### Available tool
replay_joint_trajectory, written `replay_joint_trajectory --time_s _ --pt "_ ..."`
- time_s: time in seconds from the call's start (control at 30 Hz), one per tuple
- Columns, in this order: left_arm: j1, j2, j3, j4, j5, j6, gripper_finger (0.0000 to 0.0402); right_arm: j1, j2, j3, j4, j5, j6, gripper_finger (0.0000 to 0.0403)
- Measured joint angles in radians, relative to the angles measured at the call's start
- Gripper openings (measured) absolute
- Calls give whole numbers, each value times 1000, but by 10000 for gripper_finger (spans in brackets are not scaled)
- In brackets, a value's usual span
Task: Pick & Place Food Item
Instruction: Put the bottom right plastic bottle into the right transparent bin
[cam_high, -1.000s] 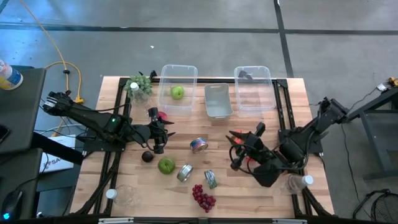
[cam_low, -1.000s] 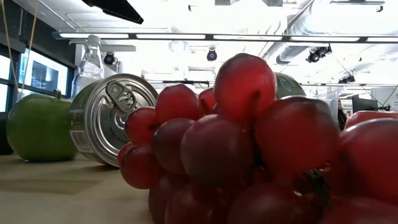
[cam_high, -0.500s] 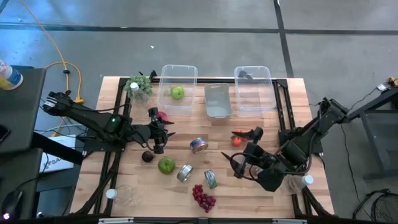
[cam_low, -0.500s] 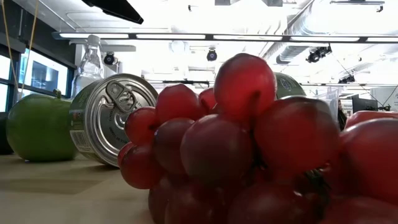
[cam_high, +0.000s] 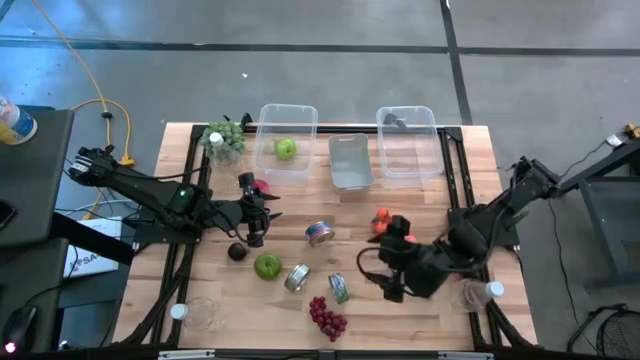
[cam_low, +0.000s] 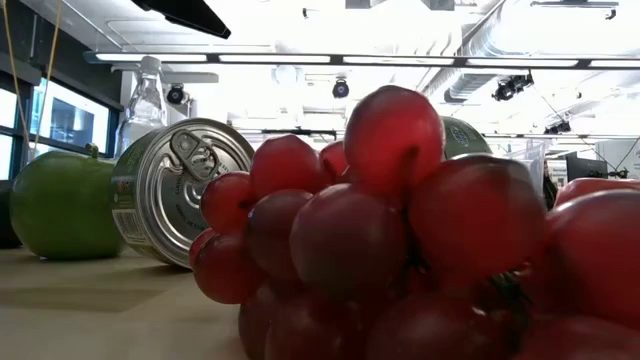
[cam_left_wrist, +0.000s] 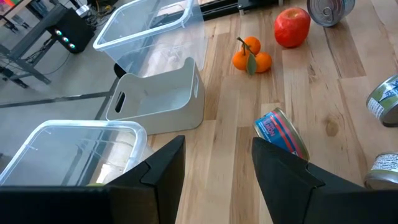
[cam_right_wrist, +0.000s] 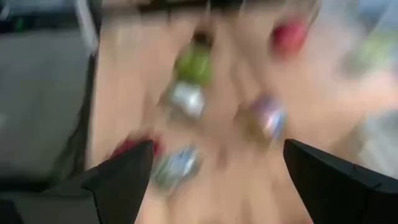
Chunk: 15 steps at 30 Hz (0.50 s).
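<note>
The right gripper hangs over the table's front right part with its fingers spread wide and nothing between them; the small oranges lie on the wooden table just behind it, with a red apple near them. The left gripper sits over the left-centre of the table, jaws partly apart and empty; a tuna can lies just ahead of its fingers. A green apple rests inside the left clear bin; red grapes lie at the front edge.
</note>
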Motion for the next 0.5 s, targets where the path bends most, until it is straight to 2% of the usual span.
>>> replay_joint_trajectory --time_s 0.07,0.33,0.43,0.5 --pt "0 0 0 0 0 0 177 -41 0 31 -107 -96 102 350" --pt "0 0 0 0 0 0 177 -234 -1 170 -483 -383 268 350" --pt "0 0 0 0 0 0 177 -308 -1 195 -596 -471 312 352" --pt "0 0 0 0 0 0 177 -361 -1 204 -688 -566 385 352"
